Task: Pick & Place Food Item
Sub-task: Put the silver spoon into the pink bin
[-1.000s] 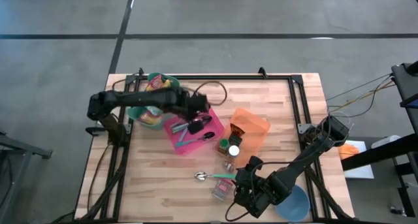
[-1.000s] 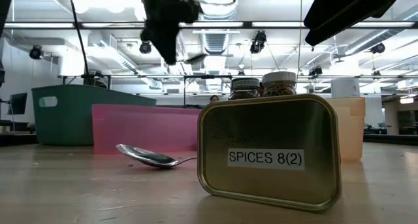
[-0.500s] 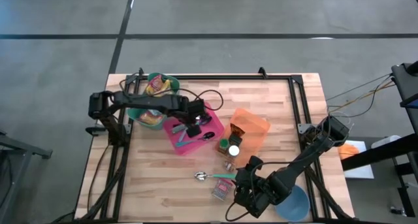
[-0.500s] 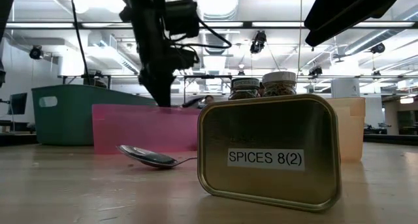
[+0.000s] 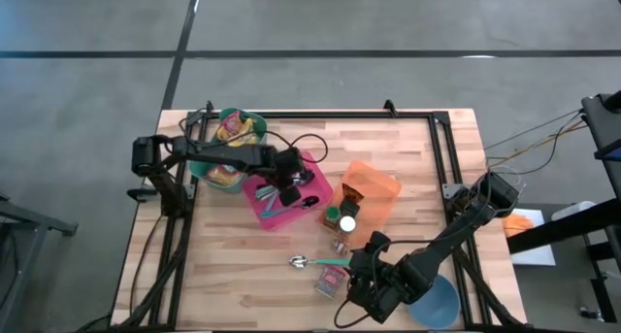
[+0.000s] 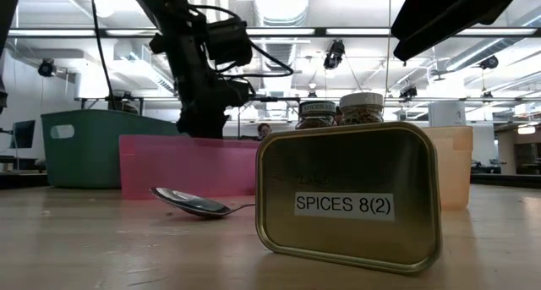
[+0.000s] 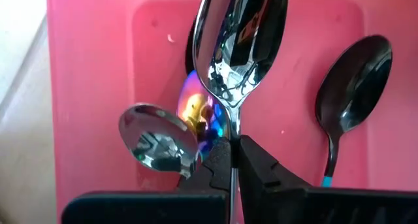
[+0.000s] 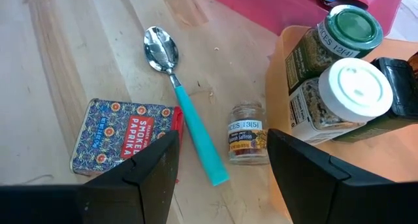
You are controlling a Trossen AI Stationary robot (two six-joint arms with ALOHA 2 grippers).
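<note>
1. left gripper (image 7: 233, 160) clamped on the thin handle of a silver spoon (image 7: 241, 48), fingers closed tight against the handle on both sides; in the high view poised over the pink tray (image 5: 260, 193).
2. silver spoon held with its shiny bowl out ahead of the fingers, above the tray's floor.
3. inside the pink tray: a small round spoon (image 7: 158, 140), an iridescent rainbow-tinted spoon (image 7: 198, 113) partly under the held one, and a dark spoon (image 7: 353, 87) with a teal handle tip.
4. just beside the tray, toward the table's far left: green bin (image 5: 233, 127) with colourful packets inside.
5. right gripper (image 8: 222, 160) hanging near the front edge of the table (image 5: 417, 168), jaws parted, gripping nothing.
6. below and ahead of it on the wood: smoked paprika tin (image 8: 124, 136), a teal-handled spoon (image 8: 186, 126) just beside the tin, and a small saffron jar (image 8: 247, 134) lying on its side.
7. beyond those: orange tray (image 5: 383, 189) holding a green-lidded spice jar (image 8: 330, 44) and a white-lidded spice jar (image 8: 343, 96) touching one another, with a dark packet (image 5: 352, 191) further in.
8. blue bowl (image 5: 439, 302) at the front right corner, partly under the right arm.
9. low view: paprika tin's underside close up, labelled "spices 8(2)", with the teal-handled spoon's bowl behind it.
</note>
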